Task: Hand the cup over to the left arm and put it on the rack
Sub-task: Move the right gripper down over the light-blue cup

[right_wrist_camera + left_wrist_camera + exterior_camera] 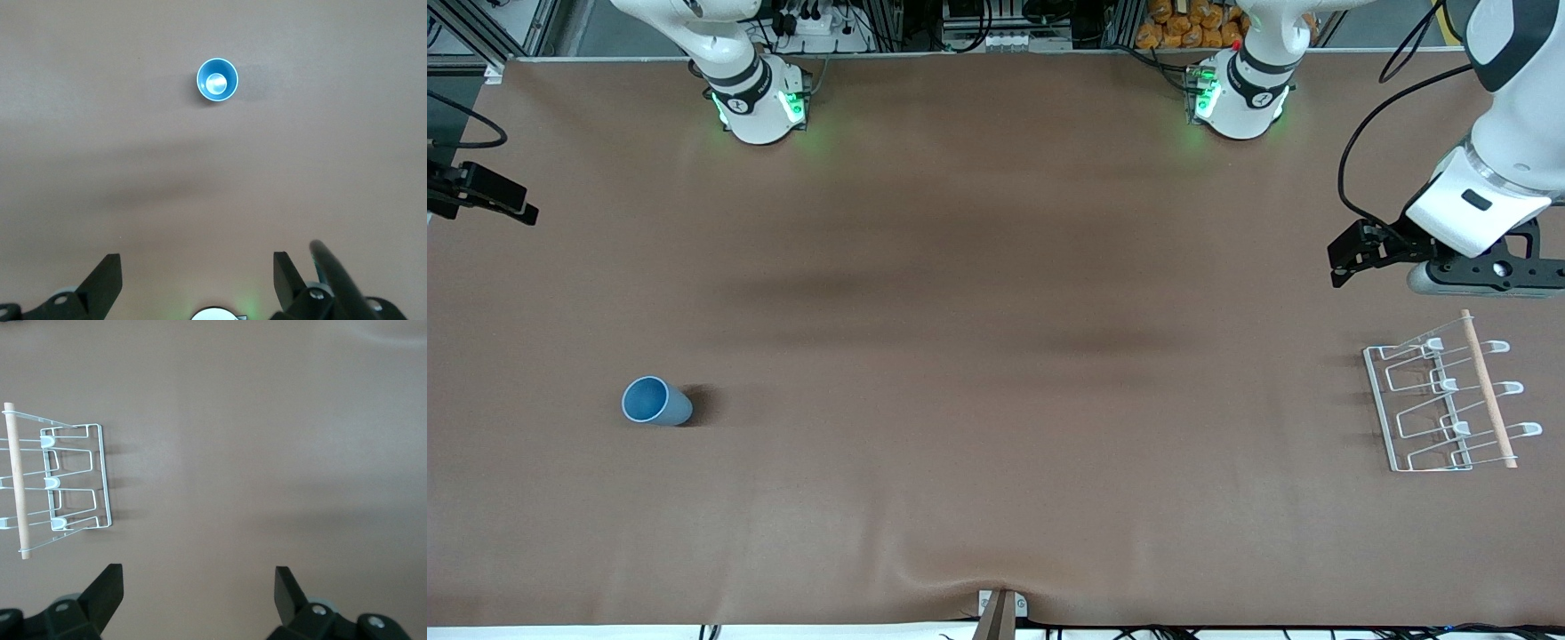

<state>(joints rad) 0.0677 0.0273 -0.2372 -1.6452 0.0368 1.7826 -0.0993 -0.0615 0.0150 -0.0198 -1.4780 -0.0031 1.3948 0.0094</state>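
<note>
The light-blue cup stands upright, mouth up, on the brown table toward the right arm's end. It also shows in the right wrist view, well ahead of my right gripper. That gripper is open and empty, held high above the table near its own base. The white wire rack with its wooden rod lies toward the left arm's end. My left gripper hangs open and empty above the table beside the rack. In the left wrist view the rack lies off to one side of the gripper.
The two arm bases stand at the table's back edge. A black cable loops from the left arm. A small clamp sits at the table's near edge. Brown cloth lies bare between cup and rack.
</note>
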